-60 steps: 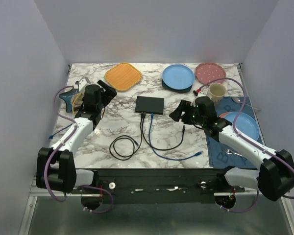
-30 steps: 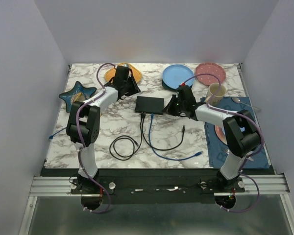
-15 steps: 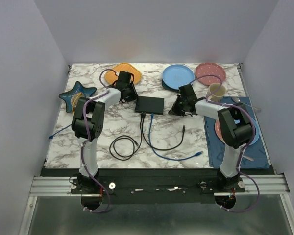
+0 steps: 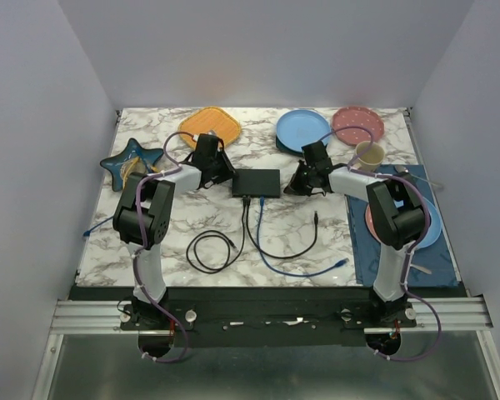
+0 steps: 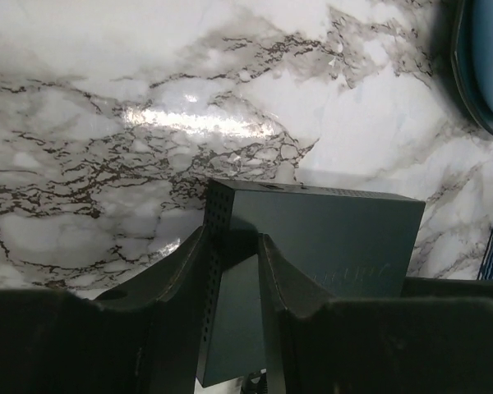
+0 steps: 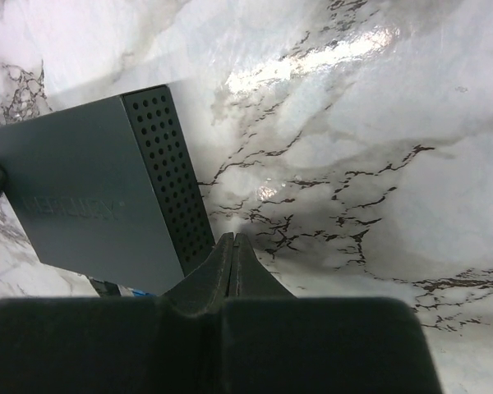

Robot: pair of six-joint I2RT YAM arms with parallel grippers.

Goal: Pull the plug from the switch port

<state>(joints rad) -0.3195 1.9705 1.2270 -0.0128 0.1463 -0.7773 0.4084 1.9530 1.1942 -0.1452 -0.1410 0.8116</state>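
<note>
The switch (image 4: 256,182), a flat black box, lies mid-table with a black plug (image 4: 245,200) and a blue plug (image 4: 260,201) in its near edge. My left gripper (image 4: 226,176) is at its left end. In the left wrist view the left gripper (image 5: 232,236) is closing on that end of the switch (image 5: 337,238), one finger against the perforated side and the other on the top face. My right gripper (image 4: 292,188) is shut and empty. In the right wrist view the right gripper (image 6: 232,238) has its tips beside the perforated right end of the switch (image 6: 74,189), where the blue plug (image 6: 136,291) peeks out.
An orange plate (image 4: 209,125), a blue plate (image 4: 302,129), a pink plate (image 4: 357,123) and a cup (image 4: 368,155) stand behind. A star-shaped dish (image 4: 131,161) is at the left. A dark blue mat (image 4: 400,250) is at the right. Black and blue cables (image 4: 283,254) loop in front.
Both arms have swung in from the sides to the two ends of the switch. The switch has slid slightly right and nearer, and the cables shifted with it.
</note>
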